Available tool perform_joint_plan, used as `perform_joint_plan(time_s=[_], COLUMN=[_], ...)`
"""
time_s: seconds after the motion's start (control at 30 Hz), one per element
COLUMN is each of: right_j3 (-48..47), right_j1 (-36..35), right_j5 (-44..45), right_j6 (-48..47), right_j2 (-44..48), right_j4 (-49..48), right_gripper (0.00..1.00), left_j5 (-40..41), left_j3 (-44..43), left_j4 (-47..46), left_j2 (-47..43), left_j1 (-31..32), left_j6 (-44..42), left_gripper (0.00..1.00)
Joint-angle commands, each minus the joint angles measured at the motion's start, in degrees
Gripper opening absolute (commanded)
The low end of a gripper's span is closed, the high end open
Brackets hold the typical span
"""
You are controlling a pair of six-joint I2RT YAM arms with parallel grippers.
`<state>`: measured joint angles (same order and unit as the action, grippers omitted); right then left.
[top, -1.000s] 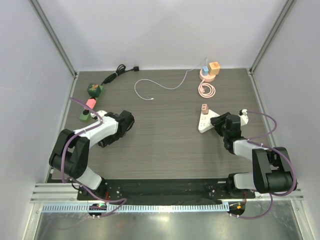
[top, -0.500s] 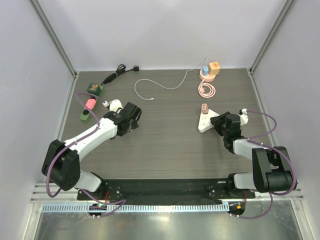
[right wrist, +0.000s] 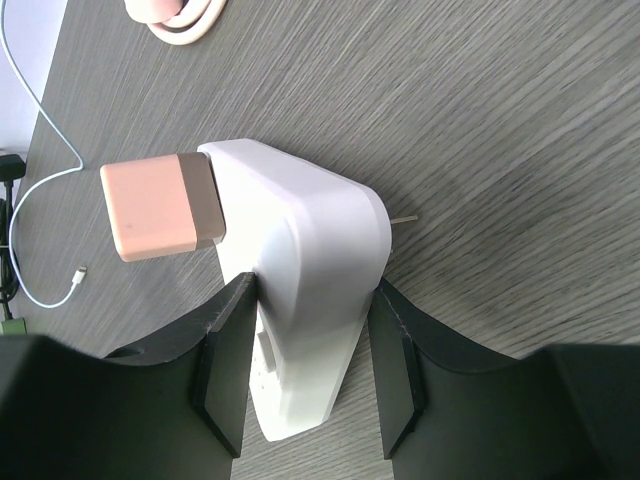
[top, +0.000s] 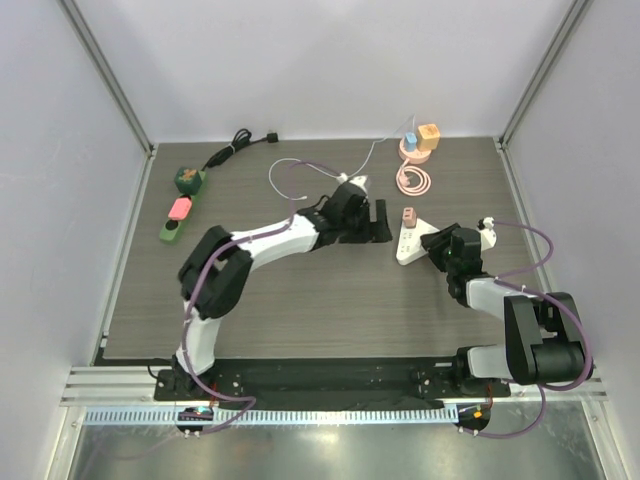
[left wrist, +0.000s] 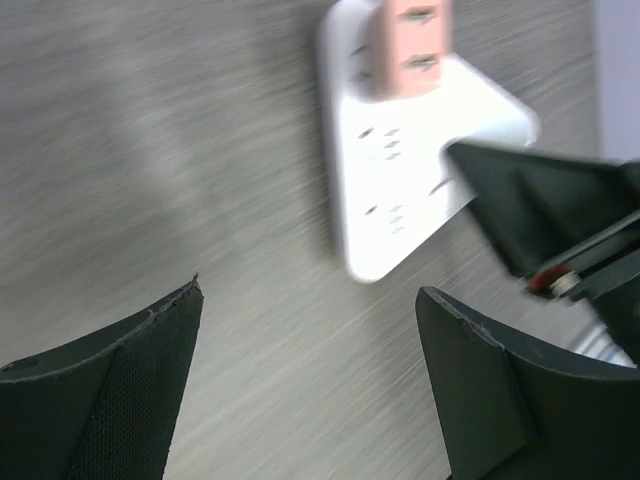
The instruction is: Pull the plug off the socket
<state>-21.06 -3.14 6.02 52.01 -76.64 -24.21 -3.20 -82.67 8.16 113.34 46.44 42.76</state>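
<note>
A white wedge-shaped socket [top: 408, 245] lies right of centre, with a pink plug [top: 408, 214] stuck in its far end. My right gripper [top: 433, 243] is shut on the socket's right corner, its fingers [right wrist: 225, 350] pressed against both sides of the white body [right wrist: 300, 270]; the plug [right wrist: 160, 205] juts out to the left. My left gripper [top: 379, 222] hangs open just left of the socket. In the left wrist view the socket [left wrist: 395, 175] and plug [left wrist: 410, 35] lie ahead of the open gripper [left wrist: 308, 300], with nothing between the jaws.
A white cable [top: 300, 175] loops behind the left arm. A pink coiled cable [top: 413, 180] and a pink charger base with orange and blue blocks [top: 420, 142] sit at the back. A black cable [top: 240, 142] and green adapters [top: 187, 178] lie at far left.
My left arm has swung from the left side of the table to the centre, beside the socket, and its jaws have opened. The right arm and socket have not moved.
</note>
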Motion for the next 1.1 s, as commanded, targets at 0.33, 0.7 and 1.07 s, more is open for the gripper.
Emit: perform_joint_plan(time_s=[0.33, 0.7, 1.07], right_j3=[2.08, 1.90, 2.08], right_j1=[0.24, 0.24, 0.41], right_j5=[2.15, 2.15, 1.89], right_j6=[-5.78, -5.69, -5.78], right_j2=[-1.76, -2.11, -2.11], right_j4=[10.14, 10.14, 9.79], right_gripper=[0.01, 0.01, 0.01], left_j5=[-9.02, -2.07, 6.10], left_j3=[-23.31, -32.63, -42.65], left_j4=[-9.32, -3.33, 5.37], left_j2=[19.01, 25.96, 30.27], left_j1=[1.64, 1.82, 4.72], left_j6=[1.71, 4.53, -2.50], left_gripper=[0.79, 0.55, 0.46])
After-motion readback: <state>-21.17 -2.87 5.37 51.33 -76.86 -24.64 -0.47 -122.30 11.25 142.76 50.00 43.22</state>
